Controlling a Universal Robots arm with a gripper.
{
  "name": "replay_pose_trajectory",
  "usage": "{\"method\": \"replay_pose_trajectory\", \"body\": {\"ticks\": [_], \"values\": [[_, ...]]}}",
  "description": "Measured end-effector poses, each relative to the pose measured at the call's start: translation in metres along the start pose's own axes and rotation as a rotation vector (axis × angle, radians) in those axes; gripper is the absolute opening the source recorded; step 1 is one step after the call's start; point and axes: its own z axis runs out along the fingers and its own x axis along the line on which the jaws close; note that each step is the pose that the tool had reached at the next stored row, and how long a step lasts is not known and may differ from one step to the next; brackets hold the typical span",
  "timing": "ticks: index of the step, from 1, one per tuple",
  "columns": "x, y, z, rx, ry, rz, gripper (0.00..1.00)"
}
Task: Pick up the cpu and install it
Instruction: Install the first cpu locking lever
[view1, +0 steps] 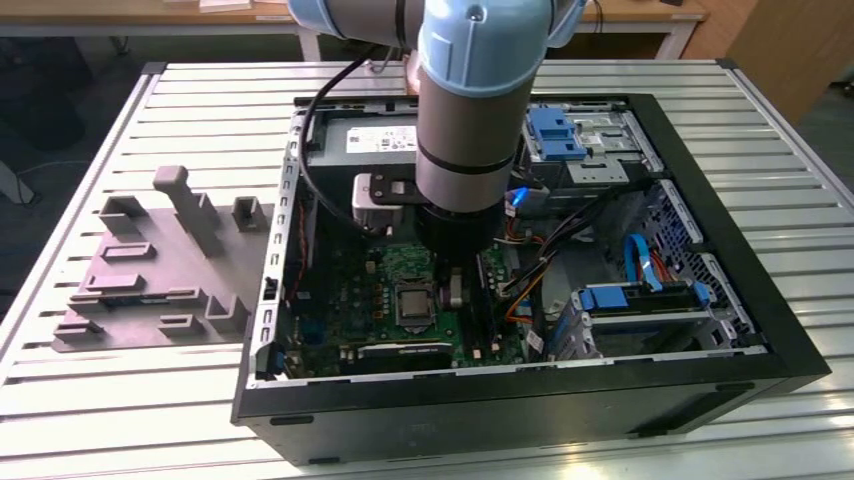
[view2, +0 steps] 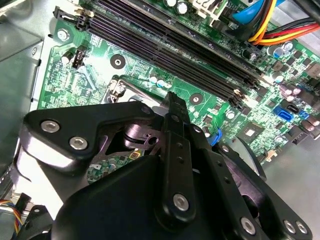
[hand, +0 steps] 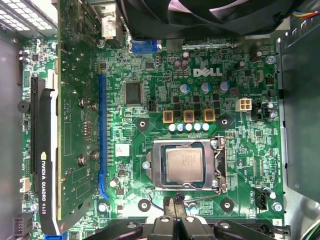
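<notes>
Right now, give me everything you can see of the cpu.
The cpu is a small, flat square chip with a silvery-grey metal top and a paler rim. In the first wrist view it lies flat and square inside the metal-framed socket on the green motherboard, its top uncovered. Nothing presses on it; the gripper sits just off the socket's edge, apart from the chip. In the exterior view it shows as a grey square beside the arm.

Arm upright, wrist pointing straight down, gripper low.
</notes>
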Motion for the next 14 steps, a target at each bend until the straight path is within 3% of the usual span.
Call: {"method": "replay_pose_trajectory", "body": {"ticks": [14], "values": [[0.0016, 0.0000, 0.0076, 0.0008, 0.0000, -0.015, 0.11]]}}
